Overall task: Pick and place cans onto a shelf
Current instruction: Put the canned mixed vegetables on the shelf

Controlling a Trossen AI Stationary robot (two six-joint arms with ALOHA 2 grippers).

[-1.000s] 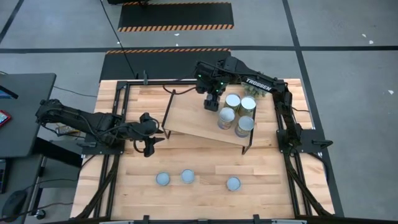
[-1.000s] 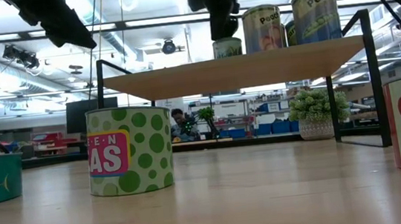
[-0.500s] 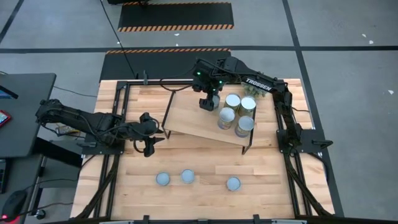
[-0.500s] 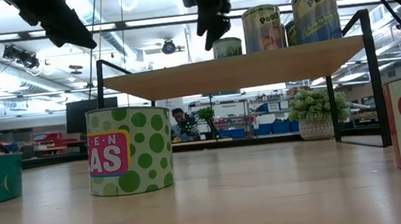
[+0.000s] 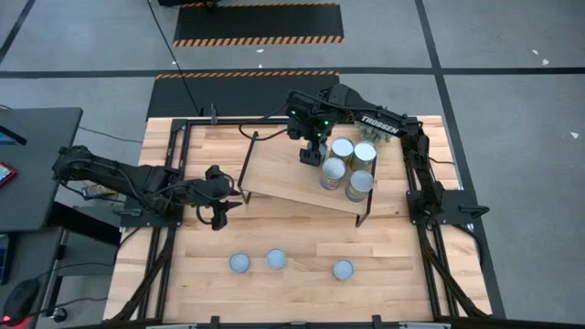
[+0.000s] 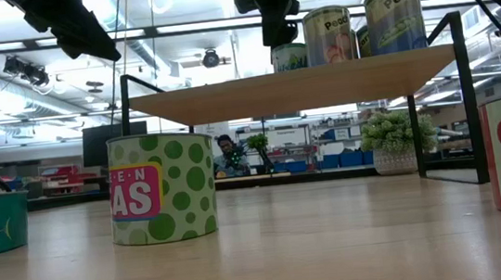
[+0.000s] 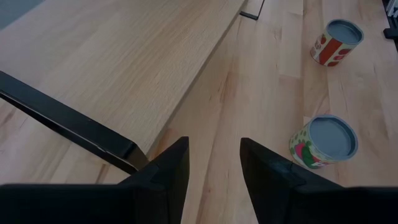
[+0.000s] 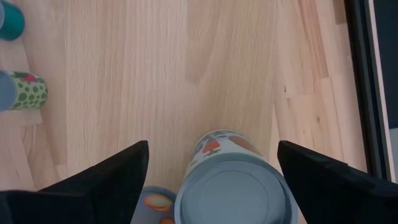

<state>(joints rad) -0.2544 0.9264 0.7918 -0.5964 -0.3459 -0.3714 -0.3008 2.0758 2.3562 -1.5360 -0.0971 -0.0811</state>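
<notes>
Light-wood tabletop (image 5: 302,274) in a workshop; shelf (image 5: 292,178) cans (image 5: 333,171) stand upright; right gripper (image 5: 312,153) spread wide, left gripper (image 5: 216,215) parted.

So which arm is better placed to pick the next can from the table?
Probably the left. The left gripper is open, empty and nearer the three cans on the table: the green peas can, its neighbour and the tomato can. The right gripper is over the shelf.
</notes>
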